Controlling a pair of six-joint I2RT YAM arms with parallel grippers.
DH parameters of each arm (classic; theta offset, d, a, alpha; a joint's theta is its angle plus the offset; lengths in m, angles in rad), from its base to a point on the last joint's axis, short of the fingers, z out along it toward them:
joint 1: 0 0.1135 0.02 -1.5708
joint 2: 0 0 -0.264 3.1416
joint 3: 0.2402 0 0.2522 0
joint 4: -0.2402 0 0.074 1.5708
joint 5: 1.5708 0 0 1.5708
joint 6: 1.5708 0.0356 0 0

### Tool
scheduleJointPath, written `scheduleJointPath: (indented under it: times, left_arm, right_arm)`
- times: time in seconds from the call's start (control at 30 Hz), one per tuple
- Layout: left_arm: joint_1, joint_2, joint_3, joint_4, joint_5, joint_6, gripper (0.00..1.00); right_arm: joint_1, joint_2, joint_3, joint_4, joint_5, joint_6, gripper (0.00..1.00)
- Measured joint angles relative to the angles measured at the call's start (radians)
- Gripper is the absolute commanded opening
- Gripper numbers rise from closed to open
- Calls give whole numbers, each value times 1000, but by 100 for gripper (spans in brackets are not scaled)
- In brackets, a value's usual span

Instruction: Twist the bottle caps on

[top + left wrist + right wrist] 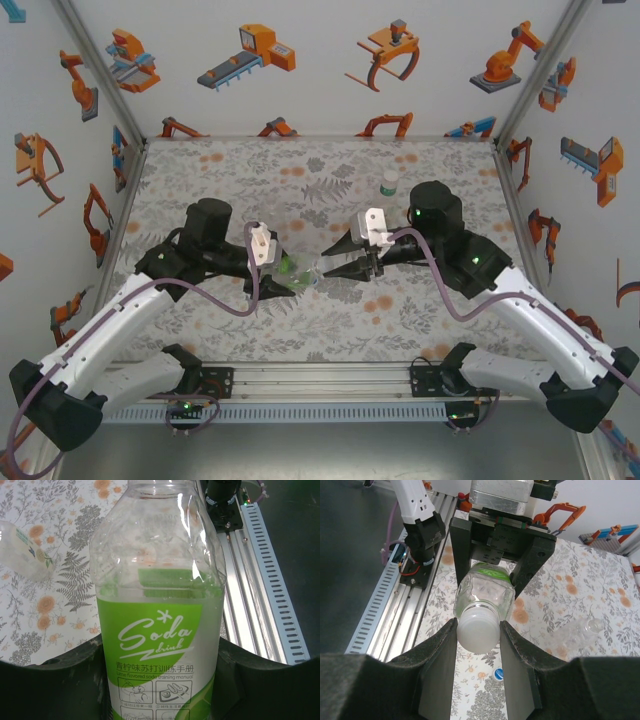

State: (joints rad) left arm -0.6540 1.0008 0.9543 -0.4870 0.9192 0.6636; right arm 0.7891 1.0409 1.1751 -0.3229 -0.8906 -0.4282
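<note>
One bottle with cap, centred; walls well apart.

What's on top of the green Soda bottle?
A white cap, squeezed by the right gripper. The cap covers the bottle's mouth, so how far it is screwed on cannot be seen.

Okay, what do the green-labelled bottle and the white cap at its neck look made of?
green-and-white labelled clear bottle: probably thin glossy plastic, since it is see-through with moulded ridges and glints. small round white cap: probably plastic too, as it looks opaque, smooth and fairly matte.
</note>
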Motion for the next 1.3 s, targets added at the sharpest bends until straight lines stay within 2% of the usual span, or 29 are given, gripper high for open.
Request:
scheduleJointPath:
  times: [0.67, 1.03, 1.3]
  left_arm:
    - [0, 0, 0, -8, 21, 2, 0]
    - [3, -6, 0, -8, -64, 0, 0]
    - [11, -49, -19, 8, -121, -8, 0]
  right_arm:
    - [1, 1, -2, 13, -13, 19, 0]
    - [2, -5, -65, 125, 82, 192, 0]
    - [4, -22, -154, 296, 132, 348, 0]
